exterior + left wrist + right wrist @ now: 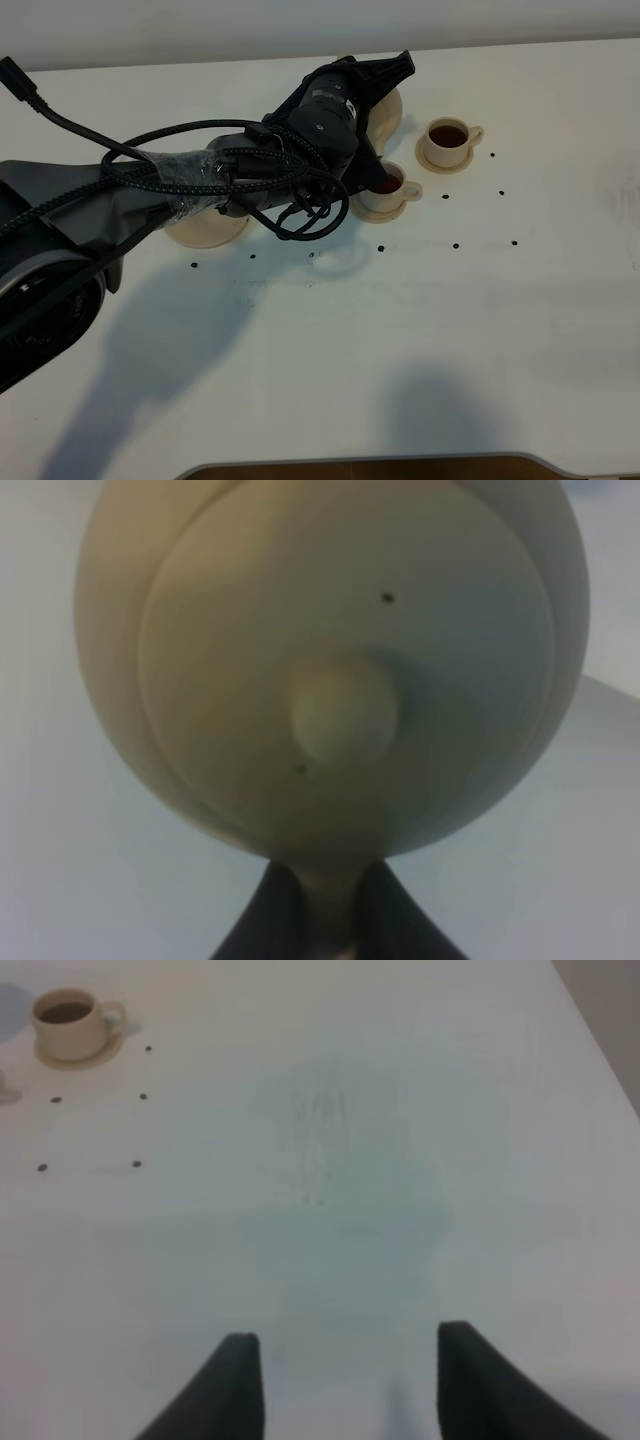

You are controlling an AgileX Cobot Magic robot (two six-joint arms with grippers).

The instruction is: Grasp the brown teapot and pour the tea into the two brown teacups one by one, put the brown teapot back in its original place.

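Left gripper [330, 920]: your jaws are clamped on the teapot [330, 660] handle | teapot held above the near cup [388, 190], which holds tea | far cup [448, 140] also holds tea | big saucer [205, 232] bare on the tabletop [450, 330] | right gripper [345, 1380]: jaws wide apart, holding nothing.

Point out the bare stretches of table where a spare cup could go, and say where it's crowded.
Free: the wide near half of the table, in front of the black dots, and the right end beyond the far teacup. Crowded: the far middle, where the left gripper holds the teapot over the near teacup, beside the large saucer.
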